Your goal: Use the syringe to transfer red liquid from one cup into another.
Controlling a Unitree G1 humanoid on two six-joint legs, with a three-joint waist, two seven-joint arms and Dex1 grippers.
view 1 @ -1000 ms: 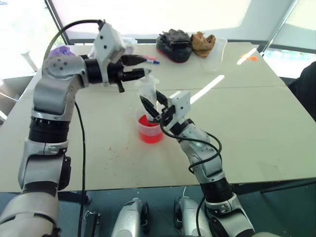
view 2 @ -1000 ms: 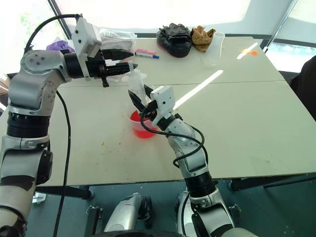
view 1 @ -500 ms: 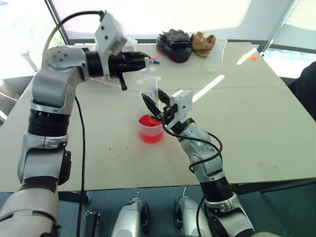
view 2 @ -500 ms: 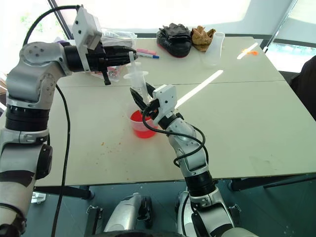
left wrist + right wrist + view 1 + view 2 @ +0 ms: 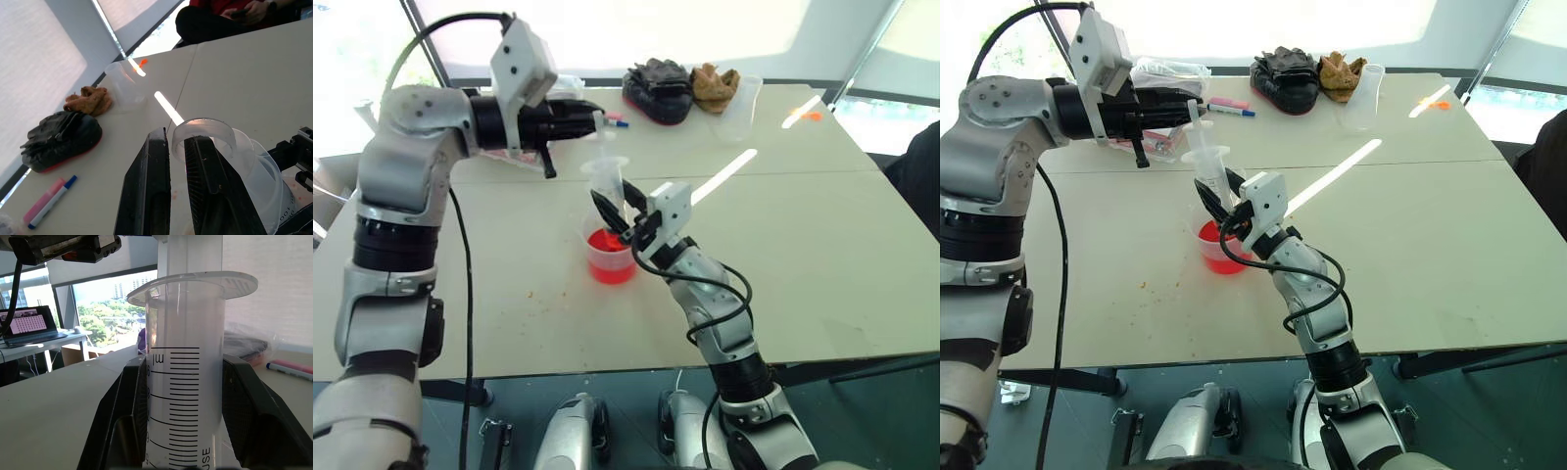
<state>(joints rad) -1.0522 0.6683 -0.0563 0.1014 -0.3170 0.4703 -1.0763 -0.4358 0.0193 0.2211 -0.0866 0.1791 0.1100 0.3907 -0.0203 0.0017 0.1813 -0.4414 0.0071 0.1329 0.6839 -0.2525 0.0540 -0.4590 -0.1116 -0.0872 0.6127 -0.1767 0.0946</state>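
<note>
The syringe (image 5: 610, 186) stands upright with its lower end in the short clear cup (image 5: 610, 262), which holds red liquid (image 5: 605, 241). My right gripper (image 5: 615, 203) is shut on the syringe's barrel just above the cup; in the right wrist view its fingers (image 5: 128, 421) press both sides of the graduated barrel (image 5: 183, 382). The white plunger rises out of the barrel's flange (image 5: 203, 129). My left gripper (image 5: 596, 119) points level from the left and is shut on the plunger's top. The syringe's tip is hidden inside the cup.
At the far side of the table lie marker pens (image 5: 1231, 106), a black bundle (image 5: 658, 90), a brown one (image 5: 716, 85) and a tall clear beaker (image 5: 741, 106). A plastic bag (image 5: 1170, 70) sits behind my left arm. A person sits at the right edge (image 5: 922, 166).
My left gripper's fingers have closed on the top of the plunger, and more of the plunger now shows above the flange. My right gripper has kept still on the barrel.
</note>
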